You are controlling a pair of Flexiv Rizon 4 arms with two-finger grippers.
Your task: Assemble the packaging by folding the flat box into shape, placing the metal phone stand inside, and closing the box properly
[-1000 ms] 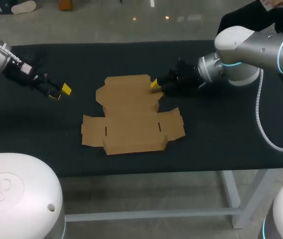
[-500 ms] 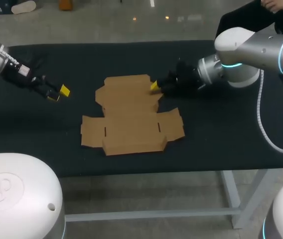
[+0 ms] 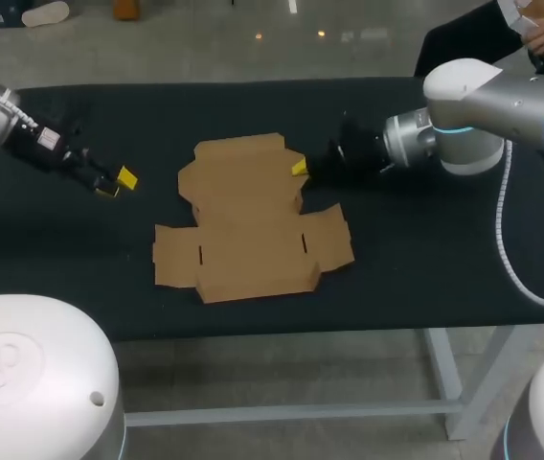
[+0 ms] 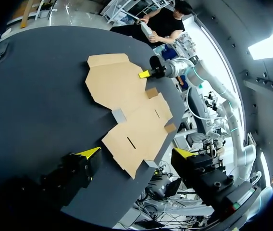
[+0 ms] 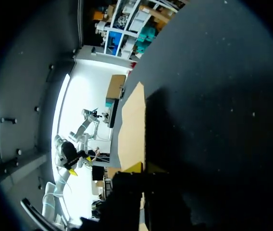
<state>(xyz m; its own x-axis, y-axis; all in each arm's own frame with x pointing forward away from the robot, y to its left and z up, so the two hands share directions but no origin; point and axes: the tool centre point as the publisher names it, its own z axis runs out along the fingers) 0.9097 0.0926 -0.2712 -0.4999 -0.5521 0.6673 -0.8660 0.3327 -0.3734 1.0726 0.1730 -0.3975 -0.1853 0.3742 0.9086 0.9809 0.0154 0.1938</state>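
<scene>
My left fingers (image 3: 118, 182) are spread wide over the black table (image 3: 425, 249), well apart from the flat box (image 3: 248, 225) at its 9 o'clock, while my right fingers (image 3: 298, 169) meet its upper flap's edge at 2 o'clock, grip I cannot tell, the cardboard lying unfolded mid-table.

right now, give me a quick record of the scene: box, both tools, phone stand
box: flat cardboard, unfolded, lying on the black table
left tool: open, off the box's left side, apart from it, holding nothing
right tool: at the box's far right edge; grip cannot be told
phone stand: not in view
</scene>
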